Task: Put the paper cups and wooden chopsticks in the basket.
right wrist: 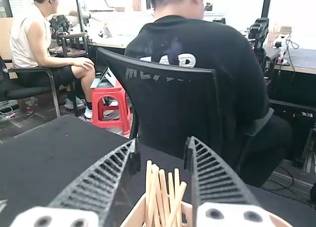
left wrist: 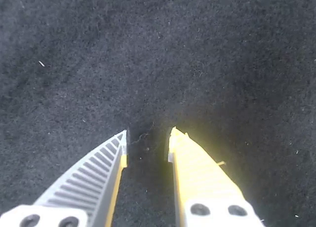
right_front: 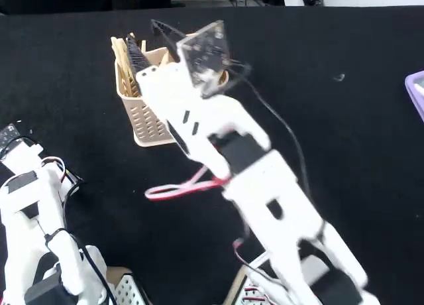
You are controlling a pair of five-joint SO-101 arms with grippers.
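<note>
A beige slotted basket (right_front: 149, 122) stands on the black table at the back left of centre. Several wooden chopsticks (right_front: 121, 53) stick upright out of its left end. My right gripper (right_front: 151, 43) hangs over the basket's top, and its arm covers most of the opening. In the right wrist view this gripper (right wrist: 162, 144) is open, and the chopsticks (right wrist: 163, 187) rise from the basket rim (right wrist: 136, 212) between its fingers without being clamped. My left gripper (left wrist: 148, 138) is open just above bare black cloth, with nothing between its fingers. The left arm (right_front: 33, 205) is at the near left.
A red and white cable (right_front: 179, 187) loops out to the left from the raised right arm. A purple object (right_front: 416, 93) sits at the right edge. White perforated parts (right_front: 126, 288) lie at the front edge. A black office chair (right wrist: 173, 98) stands beyond the far table edge.
</note>
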